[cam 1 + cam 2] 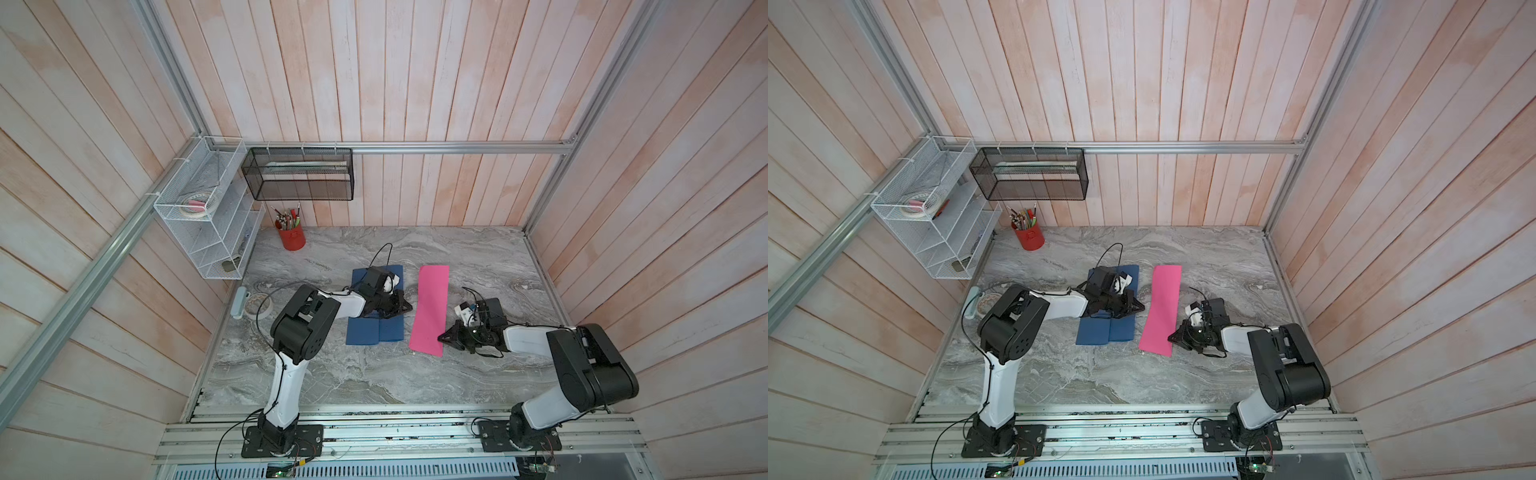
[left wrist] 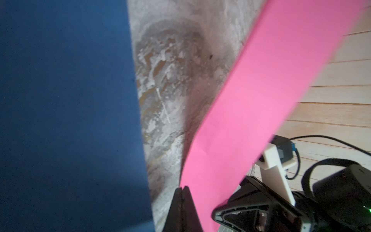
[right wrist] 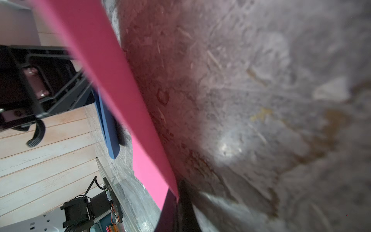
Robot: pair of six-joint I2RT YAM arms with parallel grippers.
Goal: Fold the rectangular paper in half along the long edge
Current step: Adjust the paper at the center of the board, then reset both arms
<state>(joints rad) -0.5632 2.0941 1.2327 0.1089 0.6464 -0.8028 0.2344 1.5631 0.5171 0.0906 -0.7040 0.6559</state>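
The rectangular paper [image 1: 430,307] [image 1: 1160,309] is a long pink sheet lying mid-table, running from near to far between the two arms. My left gripper [image 1: 410,308] [image 1: 1143,308] sits at its left long edge. In the left wrist view the jaws [image 2: 182,189] are shut, and the paper [image 2: 251,100] rises from their tips, casting a shadow on the table. My right gripper [image 1: 440,338] [image 1: 1170,338] is at the right long edge near the front corner. In the right wrist view it [image 3: 177,195] is shut on that edge, and the paper's [image 3: 120,90] underside shows.
A dark blue folded mat [image 1: 376,328] [image 2: 66,100] lies under the left arm, just left of the paper. A red cup of pencils [image 1: 291,237], a white wire shelf [image 1: 208,216] and a black mesh basket [image 1: 299,174] stand at the back left. A tape roll [image 1: 257,305] lies by the left wall.
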